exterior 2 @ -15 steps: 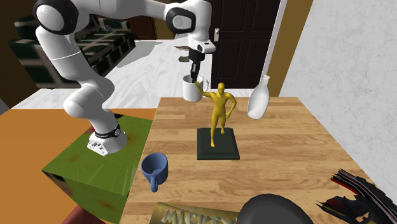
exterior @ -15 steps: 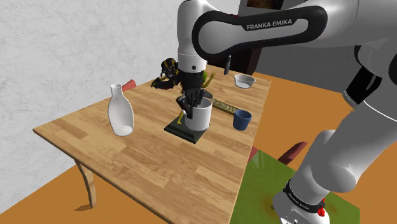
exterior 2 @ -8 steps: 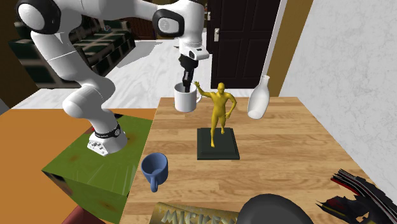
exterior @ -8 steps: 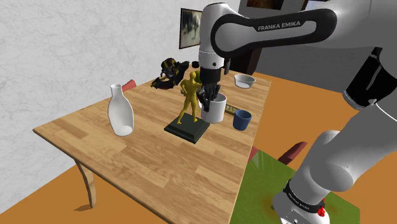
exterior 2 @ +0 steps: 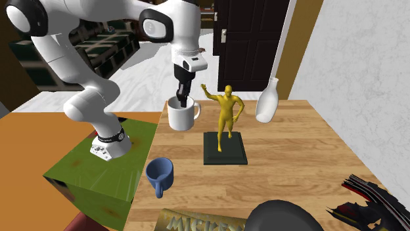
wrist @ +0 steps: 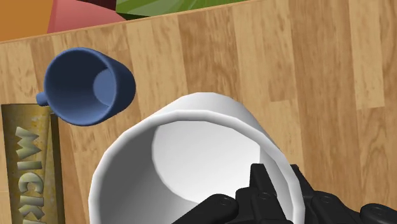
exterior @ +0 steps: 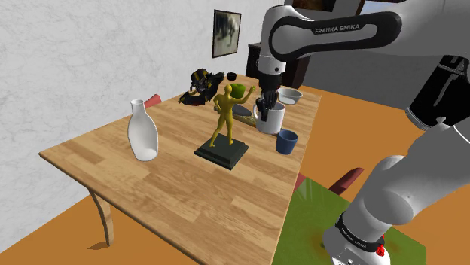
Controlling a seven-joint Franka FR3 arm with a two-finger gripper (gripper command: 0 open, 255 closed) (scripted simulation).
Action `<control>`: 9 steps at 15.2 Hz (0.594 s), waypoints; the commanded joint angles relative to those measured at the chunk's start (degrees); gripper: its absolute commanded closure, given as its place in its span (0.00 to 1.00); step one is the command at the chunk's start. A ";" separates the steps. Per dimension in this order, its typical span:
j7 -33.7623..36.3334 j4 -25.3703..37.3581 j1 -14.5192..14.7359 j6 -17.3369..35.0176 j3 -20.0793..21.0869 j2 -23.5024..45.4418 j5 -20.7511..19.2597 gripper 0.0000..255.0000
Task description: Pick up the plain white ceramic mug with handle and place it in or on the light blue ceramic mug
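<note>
My gripper (exterior: 267,106) (exterior 2: 180,100) (wrist: 278,182) is shut on the rim wall of the plain white mug (exterior: 270,120) (exterior 2: 181,117) (wrist: 184,159), one finger inside and one outside. The mug hangs upright well above the wooden table (exterior: 173,177), near the edge by my stand. The blue mug (exterior: 286,141) (exterior 2: 159,174) (wrist: 86,86) looks dark blue and stands upright on the table. In the shoulder view it is just below and right of the held mug. In the wrist view it stands off to one side of the white mug, not under it.
A yellow figurine (exterior: 224,117) (exterior 2: 227,117) on a dark base stands mid-table beside the held mug. A white vase (exterior: 142,132) (exterior 2: 267,104), a white bowl (exterior: 289,95), a lettered box (wrist: 25,165) (exterior 2: 197,222) next to the blue mug, and a dark object (exterior: 202,83) also share the table.
The arm has carried the white mug past the figurine toward the blue mug: rightward in the shoulder view, leftward and lower in the second exterior view. The grip has not changed.
</note>
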 commanded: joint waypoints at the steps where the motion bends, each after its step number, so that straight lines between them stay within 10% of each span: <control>1: -2.72 -0.70 -1.07 -0.24 -1.83 -0.96 -0.82 1.00; 9: -13.69 0.43 -5.67 -0.62 -9.51 -0.48 -4.63 1.00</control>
